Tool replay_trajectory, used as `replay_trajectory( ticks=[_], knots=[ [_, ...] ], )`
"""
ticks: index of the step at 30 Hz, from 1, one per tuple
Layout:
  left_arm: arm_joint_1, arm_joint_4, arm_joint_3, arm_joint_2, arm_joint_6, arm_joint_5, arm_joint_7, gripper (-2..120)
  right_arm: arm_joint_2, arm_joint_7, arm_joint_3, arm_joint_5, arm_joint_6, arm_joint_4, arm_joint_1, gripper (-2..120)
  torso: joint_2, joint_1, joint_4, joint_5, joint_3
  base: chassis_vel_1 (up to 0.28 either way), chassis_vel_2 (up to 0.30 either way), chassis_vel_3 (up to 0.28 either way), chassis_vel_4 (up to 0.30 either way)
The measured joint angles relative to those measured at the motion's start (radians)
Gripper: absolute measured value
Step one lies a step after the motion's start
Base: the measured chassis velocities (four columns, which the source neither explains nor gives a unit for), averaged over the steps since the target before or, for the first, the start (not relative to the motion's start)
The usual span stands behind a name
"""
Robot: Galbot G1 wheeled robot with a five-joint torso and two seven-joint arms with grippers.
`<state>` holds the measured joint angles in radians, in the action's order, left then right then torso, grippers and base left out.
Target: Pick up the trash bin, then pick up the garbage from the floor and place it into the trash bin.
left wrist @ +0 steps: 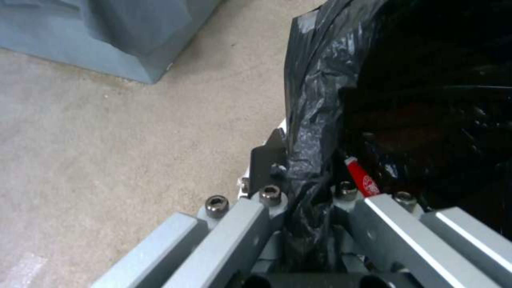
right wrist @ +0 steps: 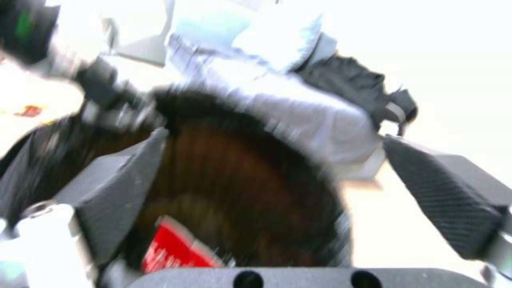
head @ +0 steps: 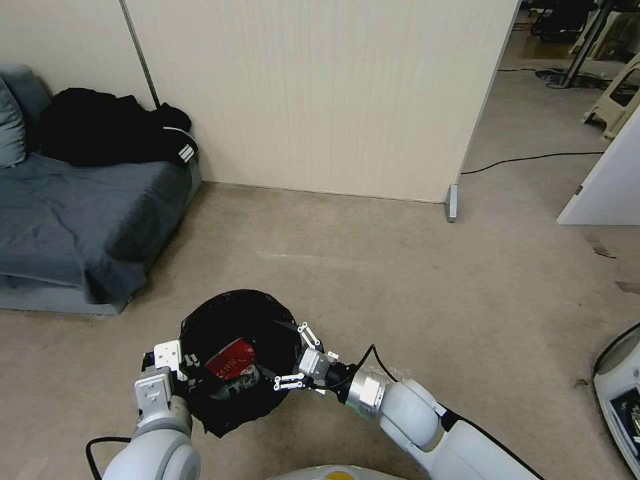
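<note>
The trash bin (head: 240, 360) hangs off the floor in the left hand (head: 175, 365), whose fingers (left wrist: 251, 224) are clamped on the rim with the black bag liner (left wrist: 315, 132) pinched between them, so the bin spreads out just beyond that hand toward the robot's right. The right hand (head: 301, 357) sits at the opposite edge of the rim with its fingers spread wide and nothing between them; its wrist view looks straight past both pads (right wrist: 120, 188) into the bin's dark mouth. Inside the bin, between the two hands, lies a red-and-white carton (head: 230, 363), resting low against the liner close to the left hand's inner finger. This looks like the moment just after a drop: at least two pieces of garbage are in, and the emptied right hand is free. No other litter shows on the floor (head: 400, 280) ahead, so the next move probably calls for drawing the right hand clear of the rim and searching for the next piece, while the left grip keeps the bin level so the carton stays put.
</note>
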<state>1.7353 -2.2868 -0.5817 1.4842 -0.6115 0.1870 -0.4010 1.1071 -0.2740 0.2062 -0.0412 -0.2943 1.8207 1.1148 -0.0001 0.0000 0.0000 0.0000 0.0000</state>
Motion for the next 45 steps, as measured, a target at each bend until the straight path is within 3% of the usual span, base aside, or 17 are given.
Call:
replay_trajectory(
  ticks=[9, 12, 18, 20, 25, 45],
  knots=[
    [-0.001, 0.005, -0.014, -0.009, 0.012, -0.021, 0.014, 0, 0.012, 0.094, -0.107, -0.019, 0.061, 0.192, 0.058, 112, 0.0, 0.0, 0.0001, -0.0001, 0.0, 0.0, 0.0, 0.0, 0.0],
    [0.01, -0.001, -0.029, -0.027, 0.02, -0.008, 0.015, 0, 0.098, 0.205, -0.291, 0.008, 0.132, 0.327, 0.231, 114, 0.0, 0.0, 0.0, 0.0, 0.0, 0.0, 0.0, 0.0, 0.0],
    [0.004, -0.019, -0.036, -0.036, 0.021, 0.027, 0.013, 0, 0.204, 0.275, -0.412, 0.056, 0.111, 0.357, 0.409, 112, 0.0, 0.0, -0.0002, -0.0001, 0.0, 0.0, 0.0, 0.0, 0.0],
    [-0.001, -0.026, -0.038, -0.036, 0.021, 0.045, 0.008, 0, 0.259, 0.293, -0.429, 0.085, 0.082, 0.337, 0.501, 109, 0.0, 0.0, -0.0004, -0.0001, 0.0, 0.0, 0.0, 0.0, 0.0],
    [0.001, -0.038, -0.041, -0.037, 0.02, 0.068, 0.004, 0, 0.33, 0.314, -0.431, 0.112, 0.035, 0.276, 0.568, 101, 0.0, 0.0, -0.0001, 0.0, 0.0, 0.0, 0.0, 0.0, 0.0],
    [0.039, -0.076, -0.032, -0.023, 0.013, 0.067, 0.003, 0, 0.314, 0.315, -0.448, 0.051, -0.023, 0.249, 0.529, 100, 0.0, 0.0, 0.0, 0.0, 0.0, 0.029, 0.032, 0.034, 0.031]
  ],
)
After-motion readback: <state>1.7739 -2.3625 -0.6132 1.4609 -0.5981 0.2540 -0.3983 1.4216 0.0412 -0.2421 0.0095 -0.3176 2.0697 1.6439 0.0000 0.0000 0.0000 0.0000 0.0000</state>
